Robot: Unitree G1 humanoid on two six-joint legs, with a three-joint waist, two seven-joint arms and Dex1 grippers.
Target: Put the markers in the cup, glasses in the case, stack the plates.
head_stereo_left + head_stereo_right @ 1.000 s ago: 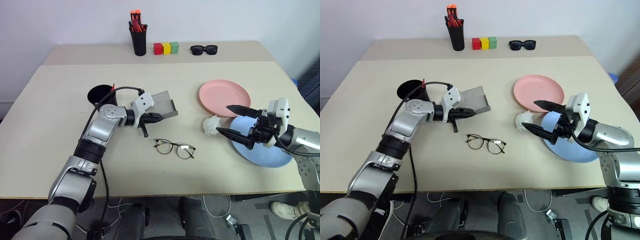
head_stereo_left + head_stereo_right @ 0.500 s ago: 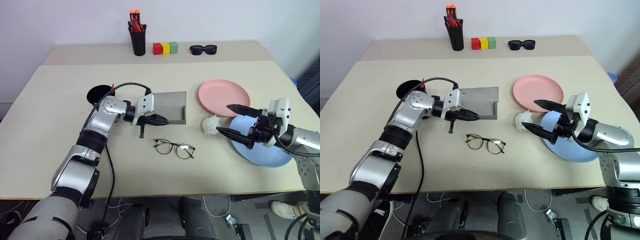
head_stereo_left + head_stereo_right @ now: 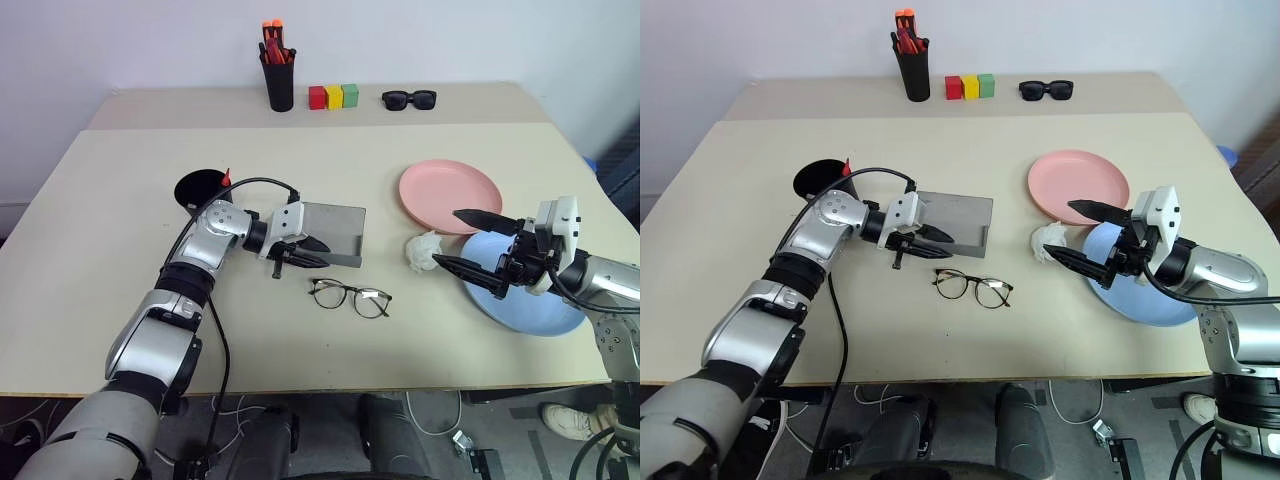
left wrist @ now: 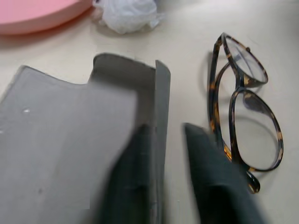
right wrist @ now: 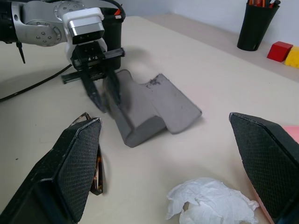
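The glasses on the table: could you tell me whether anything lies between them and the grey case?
Nothing visible does. The glasses lie on bare table just in front of the grey case; the left hand is at the case's near edge, beside that gap.

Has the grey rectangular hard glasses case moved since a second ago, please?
Yes. The grey rectangular hard glasses case, earlier propped tilted in the left gripper, now lies flat, nearer the wire-frame glasses.

Lab-like room: bare table [image 3: 120, 300], blank wall [image 3: 130, 40]

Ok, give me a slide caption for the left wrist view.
Left gripper open astride the grey case's edge, tortoiseshell glasses lying alongside on the table.
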